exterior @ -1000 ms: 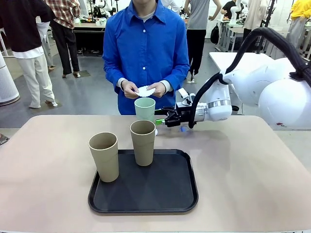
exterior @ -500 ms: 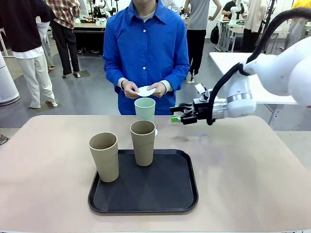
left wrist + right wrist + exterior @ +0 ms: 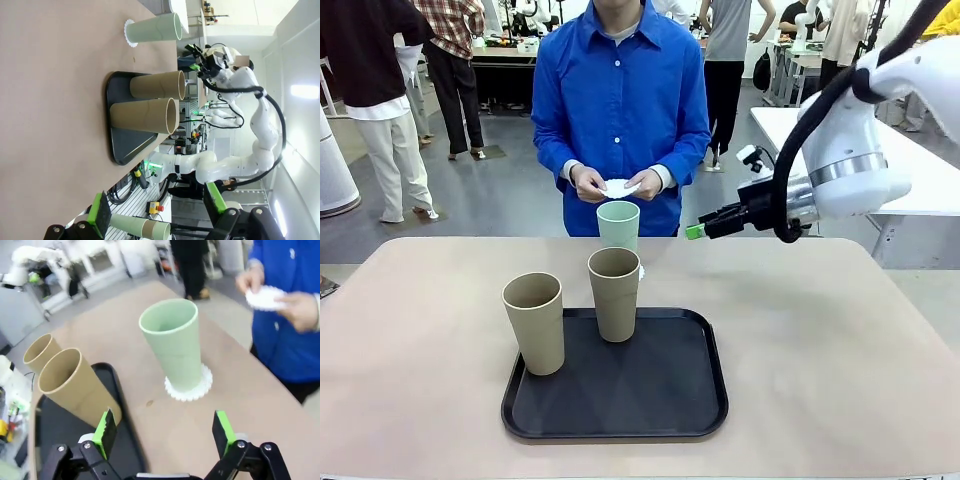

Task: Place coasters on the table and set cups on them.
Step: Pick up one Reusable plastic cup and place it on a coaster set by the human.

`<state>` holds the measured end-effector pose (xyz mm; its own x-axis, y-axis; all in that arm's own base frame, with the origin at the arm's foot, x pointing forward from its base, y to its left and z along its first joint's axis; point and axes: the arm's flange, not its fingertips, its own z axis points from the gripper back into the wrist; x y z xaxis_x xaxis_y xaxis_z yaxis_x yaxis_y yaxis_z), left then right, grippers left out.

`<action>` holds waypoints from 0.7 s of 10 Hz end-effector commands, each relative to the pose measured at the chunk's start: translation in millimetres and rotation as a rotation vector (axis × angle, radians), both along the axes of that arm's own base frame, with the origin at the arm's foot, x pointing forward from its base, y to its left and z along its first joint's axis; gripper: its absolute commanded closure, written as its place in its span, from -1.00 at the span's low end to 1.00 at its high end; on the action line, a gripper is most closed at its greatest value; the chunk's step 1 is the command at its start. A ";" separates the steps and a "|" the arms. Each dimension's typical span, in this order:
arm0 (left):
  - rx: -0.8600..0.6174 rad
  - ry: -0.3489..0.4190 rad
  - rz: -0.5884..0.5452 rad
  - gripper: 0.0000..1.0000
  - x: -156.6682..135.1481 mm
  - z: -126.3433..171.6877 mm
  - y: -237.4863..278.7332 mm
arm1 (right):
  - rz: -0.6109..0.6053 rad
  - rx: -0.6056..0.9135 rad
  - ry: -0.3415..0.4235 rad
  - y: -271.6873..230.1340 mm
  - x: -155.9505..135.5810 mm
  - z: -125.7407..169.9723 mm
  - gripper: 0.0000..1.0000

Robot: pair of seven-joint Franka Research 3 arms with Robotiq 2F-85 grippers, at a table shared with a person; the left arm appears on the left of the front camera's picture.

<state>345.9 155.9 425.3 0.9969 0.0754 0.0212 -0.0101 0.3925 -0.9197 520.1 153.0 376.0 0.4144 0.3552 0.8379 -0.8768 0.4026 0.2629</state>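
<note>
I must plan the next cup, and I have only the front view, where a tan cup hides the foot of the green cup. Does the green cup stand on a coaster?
Observer: Yes. In the right wrist view the green cup stands upright on a white coaster, and the lacy edge shows around its base.
Operator: Is the right gripper holding anything?
Observer: No. The right gripper is open and holds nothing.
Operator: And the left gripper?
Observer: The left gripper is open too, and it is empty.
</note>
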 end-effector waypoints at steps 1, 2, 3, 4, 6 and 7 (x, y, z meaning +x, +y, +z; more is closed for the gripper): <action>-0.003 -0.007 0.003 -1.00 -0.8 2.1 1.2 | -0.005 -0.130 0.191 16.2 -23.8 36.1 -1.00; -0.003 -0.007 0.003 -1.00 -0.8 2.1 1.2 | -0.031 -0.206 0.238 19.0 -34.4 51.0 -1.00; -0.003 -0.007 0.003 -1.00 -0.8 2.1 1.2 | -0.058 -0.269 0.274 25.1 -39.9 60.5 -1.00; -0.003 -0.007 0.003 -1.00 -0.8 2.1 1.2 | -0.085 -0.337 0.313 35.8 -49.7 65.6 -1.00; -0.003 -0.007 0.003 -1.00 -0.8 2.1 1.2 | -0.173 -0.486 0.386 50.2 -57.1 89.0 -1.00; -0.003 -0.007 0.003 -1.00 -0.8 2.1 1.2 | -0.205 -0.538 0.403 54.7 -53.5 102.1 -1.00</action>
